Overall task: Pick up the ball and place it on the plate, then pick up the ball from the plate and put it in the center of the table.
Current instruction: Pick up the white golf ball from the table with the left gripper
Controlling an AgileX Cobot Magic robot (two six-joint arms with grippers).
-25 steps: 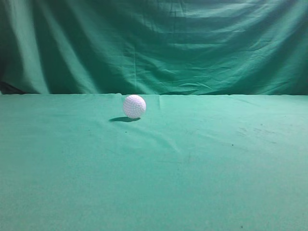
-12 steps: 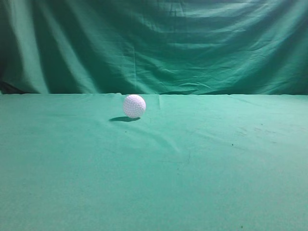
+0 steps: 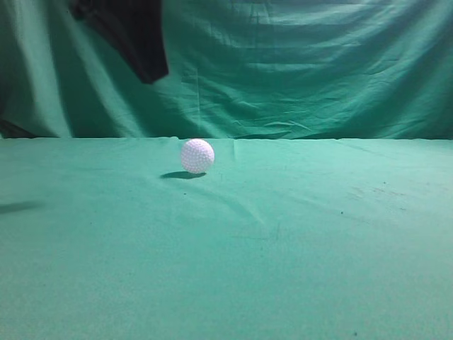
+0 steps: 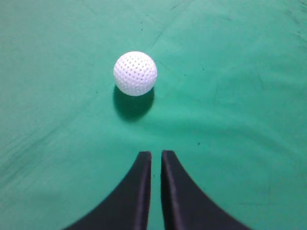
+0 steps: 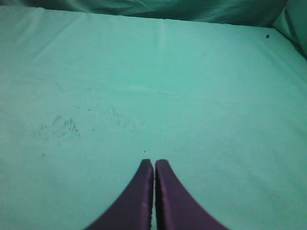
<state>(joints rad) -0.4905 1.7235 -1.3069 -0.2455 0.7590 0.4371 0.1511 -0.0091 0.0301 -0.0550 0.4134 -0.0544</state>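
The white dimpled ball [image 3: 197, 156] rests on the green table cloth [image 3: 297, 248], left of the middle and toward the back. In the left wrist view the ball [image 4: 135, 73] lies ahead of my left gripper [image 4: 156, 154], apart from it. Its dark fingers stand almost together with only a thin slit, and hold nothing. In the exterior view the left arm [image 3: 134, 35] shows as a dark blurred shape high at the upper left, above and left of the ball. My right gripper [image 5: 154, 163] is shut and empty over bare cloth [image 5: 144, 86]. No plate is in view.
A darker green draped backdrop [image 3: 318, 64] hangs behind the table's far edge. The cloth has slight wrinkles and a few dark specks [image 5: 60, 125]. The arm's shadow [image 3: 18, 207] falls at the left of the table.
The left arm has come into the exterior view at the upper left, and its shadow has appeared on the left of the table. The ball has not moved.
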